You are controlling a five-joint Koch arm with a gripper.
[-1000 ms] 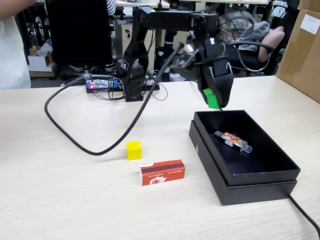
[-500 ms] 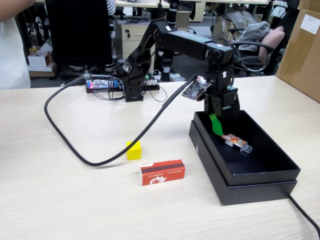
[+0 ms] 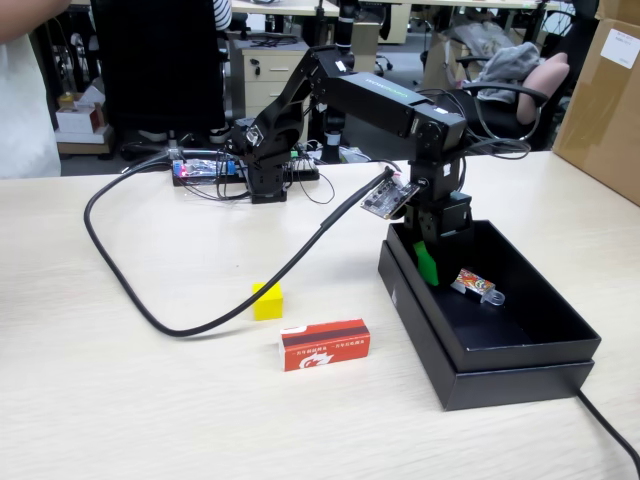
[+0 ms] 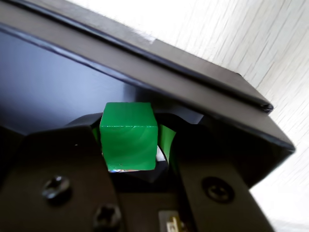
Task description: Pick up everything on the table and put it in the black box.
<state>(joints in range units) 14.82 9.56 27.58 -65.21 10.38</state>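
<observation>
Tool (image 4: 129,145) clamped on small green cube (image 4: 129,136) down inside shallow black box (image 3: 560,345); small yellow cube (image 3: 267,300) and long red-and-white carton (image 3: 324,345) left on light wood counter (image 3: 150,400).

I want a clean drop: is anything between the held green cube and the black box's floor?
Yes, part of the patterned stick. The gripper holds the green cube inside the black box, near its left wall; the rest of the stick lies to the right.
</observation>
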